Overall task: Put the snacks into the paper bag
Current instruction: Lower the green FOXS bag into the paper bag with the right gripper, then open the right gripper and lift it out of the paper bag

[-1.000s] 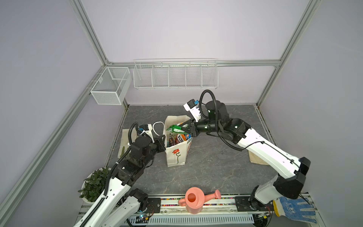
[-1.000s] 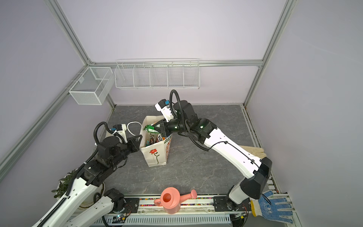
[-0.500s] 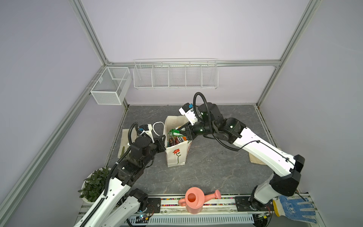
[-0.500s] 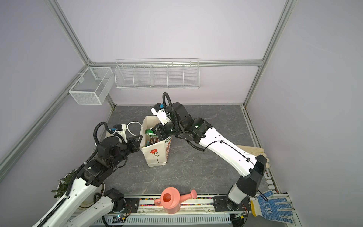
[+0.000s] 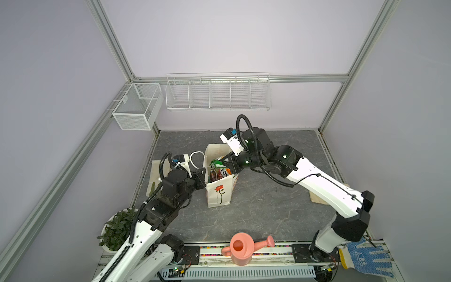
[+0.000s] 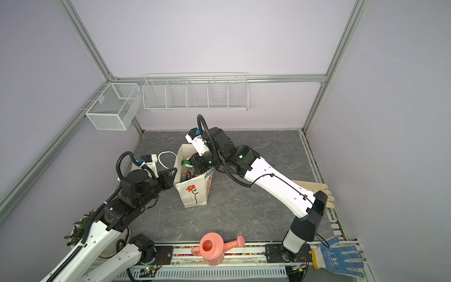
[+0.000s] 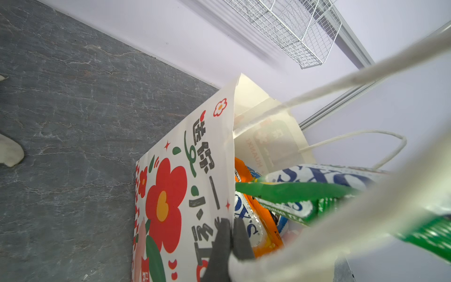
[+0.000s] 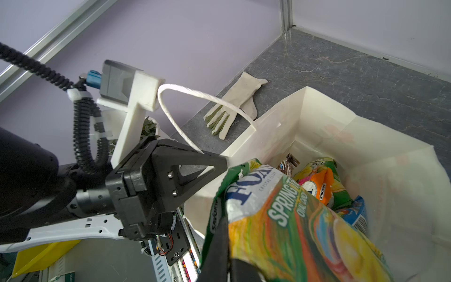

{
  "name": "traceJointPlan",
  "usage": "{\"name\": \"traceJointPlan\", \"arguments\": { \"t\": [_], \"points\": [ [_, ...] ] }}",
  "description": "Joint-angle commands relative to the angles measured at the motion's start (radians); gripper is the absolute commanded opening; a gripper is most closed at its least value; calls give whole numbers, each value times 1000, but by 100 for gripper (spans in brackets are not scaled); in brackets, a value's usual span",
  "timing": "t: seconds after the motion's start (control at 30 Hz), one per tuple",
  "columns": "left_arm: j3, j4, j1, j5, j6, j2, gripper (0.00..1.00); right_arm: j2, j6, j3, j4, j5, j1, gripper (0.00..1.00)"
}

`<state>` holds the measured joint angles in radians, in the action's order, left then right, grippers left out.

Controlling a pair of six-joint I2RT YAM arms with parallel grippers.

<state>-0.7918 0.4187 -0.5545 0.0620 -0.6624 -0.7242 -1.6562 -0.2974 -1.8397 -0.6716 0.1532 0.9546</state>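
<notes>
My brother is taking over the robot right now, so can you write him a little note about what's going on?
Left gripper: shut on the bag rim, holding it open.
Right gripper: shut on a green-yellow packet at the bag's mouth, not yet released.
Done: several other snacks lie inside the bag.
Left to do: lower the packet in, release it and pull out, then let go of the rim. No snack shows on the table in either top view, so this looks like the last one.
</notes>
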Motion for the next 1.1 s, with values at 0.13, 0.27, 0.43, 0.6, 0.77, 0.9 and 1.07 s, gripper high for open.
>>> {"name": "traceJointPlan", "arguments": {
  "t": [0.13, 0.27, 0.43, 0.6, 0.77, 0.9, 1.07],
  "points": [
    [-1, -31, 5, -9, -10, 16, 0, -26, 34, -71, -15, -72, 7, 7],
    [-1, -32, 5, -10, -9, 14, 0, -32, 31, -83, -14, -100, 8, 7],
    [0, -31, 5, -9, -7, 15, 0, -31, 29, -84, -1, -85, 8, 65],
    [1, -32, 5, -9, -6, 14, 0, -13, 28, -70, -2, -95, 7, 71],
    [2, -31, 5, -9, -4, 15, 0, 8, 29, -47, -2, -118, 7, 71],
    [-2, -28, 5, -10, -2, 14, 0, 27, 25, -28, -15, -182, 7, 74],
    [-4, -26, 5, -7, 1, 16, 0, 61, 17, 12, -13, -255, 6, 81]
  ]
}}
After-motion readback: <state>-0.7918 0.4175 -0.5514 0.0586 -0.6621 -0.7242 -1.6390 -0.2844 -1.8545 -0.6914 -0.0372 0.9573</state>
